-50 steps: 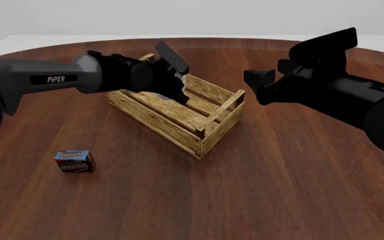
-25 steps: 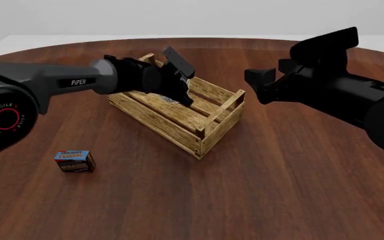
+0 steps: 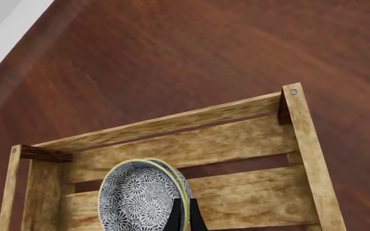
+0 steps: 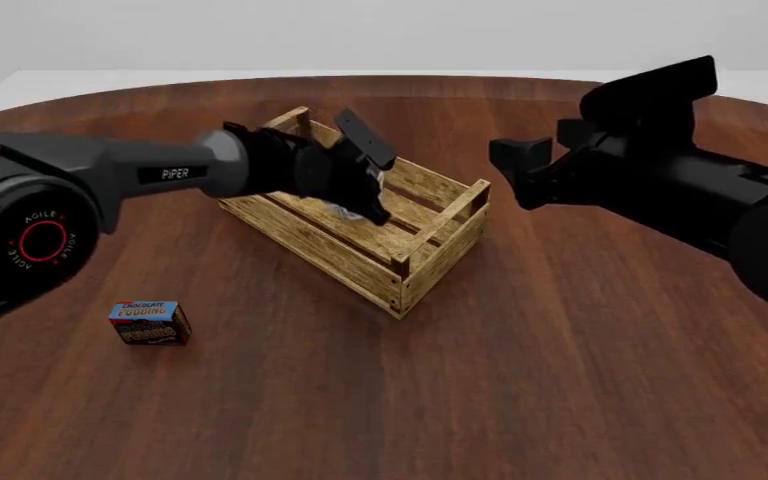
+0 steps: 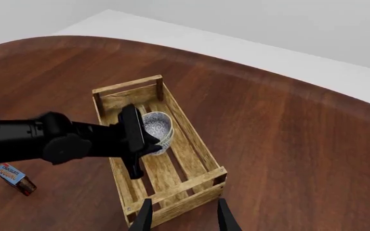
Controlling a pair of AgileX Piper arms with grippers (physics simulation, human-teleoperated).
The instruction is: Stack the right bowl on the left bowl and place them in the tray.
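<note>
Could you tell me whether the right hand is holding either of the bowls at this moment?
No, the right hand hangs open and empty near the tray, while the left hand grips the stacked bowls.

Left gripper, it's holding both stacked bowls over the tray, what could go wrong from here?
The left gripper pinches the nested bowls by one rim edge, tilted, so they may slip apart or tip when released. They hang inside the tray near its slats, so lowering could knock a wall.
</note>
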